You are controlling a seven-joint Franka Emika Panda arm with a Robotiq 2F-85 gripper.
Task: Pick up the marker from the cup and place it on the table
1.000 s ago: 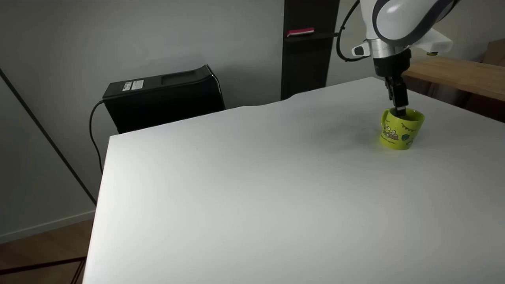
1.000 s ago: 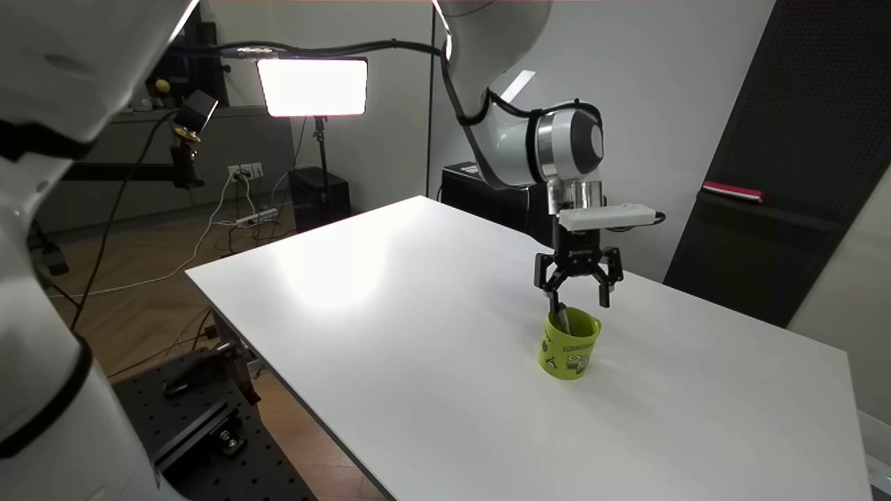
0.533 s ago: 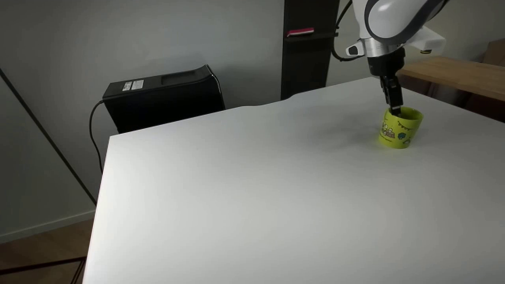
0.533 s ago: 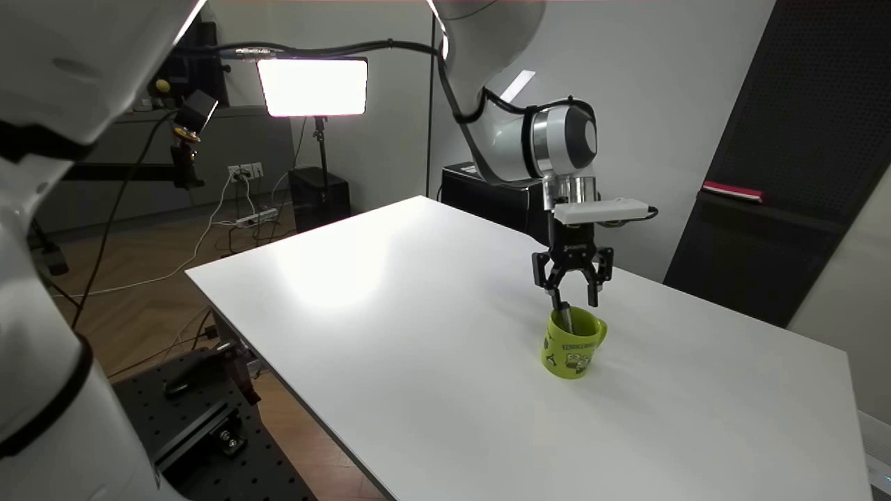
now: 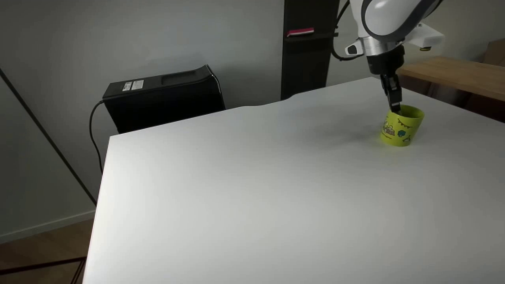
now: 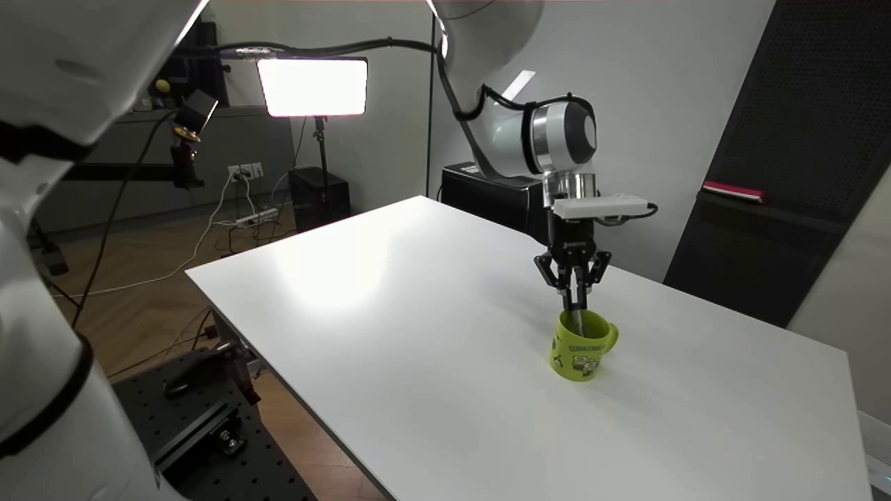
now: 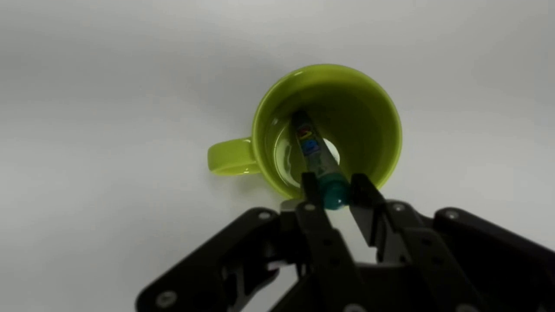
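The marker has a teal cap and a pale barrel with a coloured label, and leans inside the yellow-green cup (image 7: pixel 377 95). In the wrist view my gripper (image 7: pixel 333 187) has its two black fingers against either side of the cap of the marker (image 7: pixel 318 158). The lower end of the marker rests toward the cup's bottom. In an exterior view the gripper (image 6: pixel 575 306) points down at the rim of the cup (image 6: pixel 581 358), a short piece of the marker (image 6: pixel 579 322) showing below the fingertips. The cup stands upright on the white table (image 5: pixel 252 189).
The cup's handle (image 7: pixel 232 157) sticks out to the left in the wrist view. Beyond the table's far edge stand a black box-like device (image 5: pixel 165 94) and a dark shelf panel with a red item (image 5: pixel 300 31). A bright lamp (image 6: pixel 313 87) stands behind the table.
The gripper's fingers have come together from wide apart onto the marker's cap. The cup has shifted slightly and turned, its handle now plainer in an exterior view. The arm moved a little.
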